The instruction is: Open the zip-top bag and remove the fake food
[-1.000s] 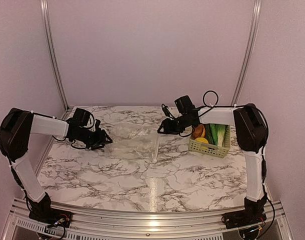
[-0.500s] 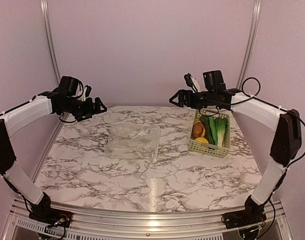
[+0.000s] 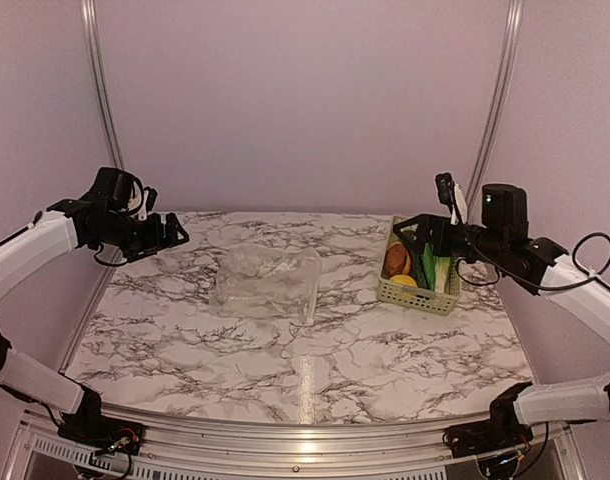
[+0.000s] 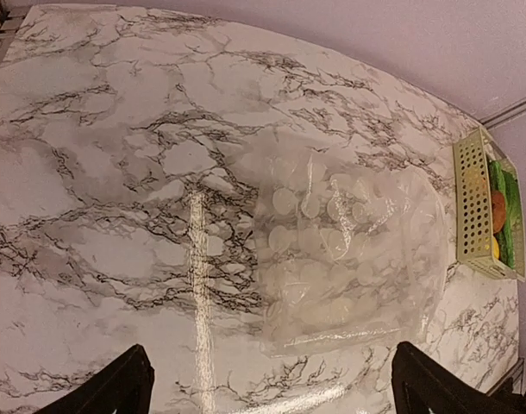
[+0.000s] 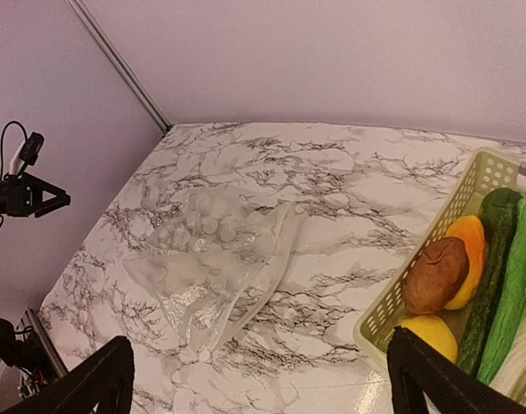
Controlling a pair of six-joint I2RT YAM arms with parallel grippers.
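The clear zip-top bag (image 3: 269, 283) lies flat and crumpled on the marble table, with nothing showing inside it. It also shows in the left wrist view (image 4: 349, 250) and the right wrist view (image 5: 213, 259). The fake food (image 3: 417, 264) sits in the pale green basket (image 3: 417, 296): a brown piece (image 5: 435, 274), an orange one, a yellow one and long green pieces (image 5: 497, 276). My left gripper (image 3: 170, 233) hovers open, high off the bag's left side. My right gripper (image 3: 418, 232) hovers open above the basket. Both wrist views show wide-apart fingers, left (image 4: 272, 386) and right (image 5: 259, 371), holding nothing.
The basket (image 4: 472, 207) stands at the table's right, near the back. Metal frame posts run up the back corners (image 3: 103, 110), and pale walls close in the back and sides. The arm bases sit at the near rail.
A second ago both grippers were low at the bag's two sides. They have let go, opened wide, risen and drawn outward. The bag stays on the table.
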